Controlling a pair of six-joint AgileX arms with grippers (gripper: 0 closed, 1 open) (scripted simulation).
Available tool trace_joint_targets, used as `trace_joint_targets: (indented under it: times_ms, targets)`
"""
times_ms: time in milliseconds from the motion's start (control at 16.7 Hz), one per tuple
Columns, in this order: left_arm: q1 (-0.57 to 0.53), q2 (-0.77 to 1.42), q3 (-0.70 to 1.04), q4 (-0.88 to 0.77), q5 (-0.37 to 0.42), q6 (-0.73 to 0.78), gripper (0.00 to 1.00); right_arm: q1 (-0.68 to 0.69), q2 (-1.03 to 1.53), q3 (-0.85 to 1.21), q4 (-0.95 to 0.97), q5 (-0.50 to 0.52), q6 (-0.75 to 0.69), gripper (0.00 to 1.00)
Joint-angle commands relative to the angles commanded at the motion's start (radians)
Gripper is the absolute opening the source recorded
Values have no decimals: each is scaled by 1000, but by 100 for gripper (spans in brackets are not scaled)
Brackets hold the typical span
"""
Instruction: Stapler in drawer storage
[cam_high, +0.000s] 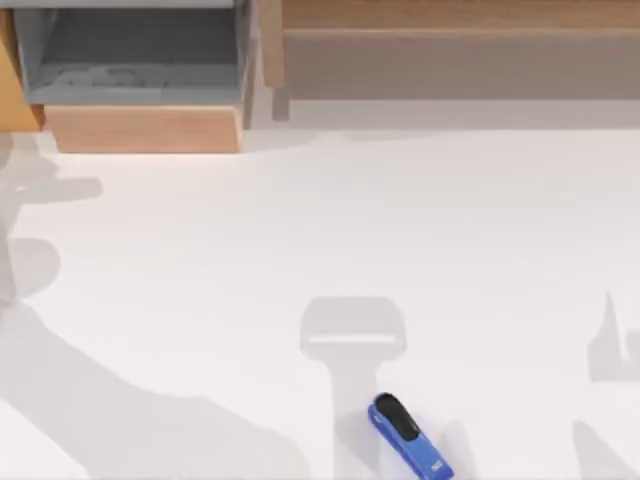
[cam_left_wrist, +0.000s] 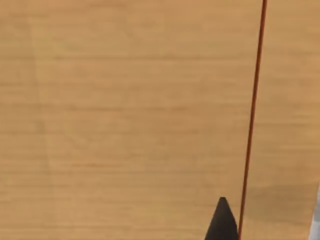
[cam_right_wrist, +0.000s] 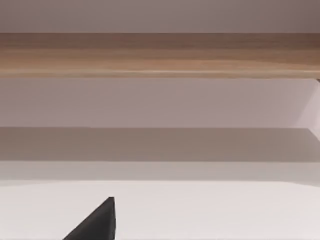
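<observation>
The stapler lies flat on the white desk near its front edge, right of centre, well apart from the drawer, which stands pulled open at the far left corner. The left hand faces a tan wooden panel up close; the right hand faces the long wooden unit. Whether either hand is wide or narrow, I cannot tell.
</observation>
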Motion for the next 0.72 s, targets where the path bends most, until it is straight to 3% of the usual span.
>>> trace_joint_targets:
  times_ms: [120,180,720]
  targets:
    - [0,0,0,0,0,0,2,0,0,0,0,0,0,100]
    - [0,0,0,0,0,0,0,0,0,0,0,0,0,100]
    - [4,7,-4,-7,2,-5,0,0,0,0,0,0,0,100]
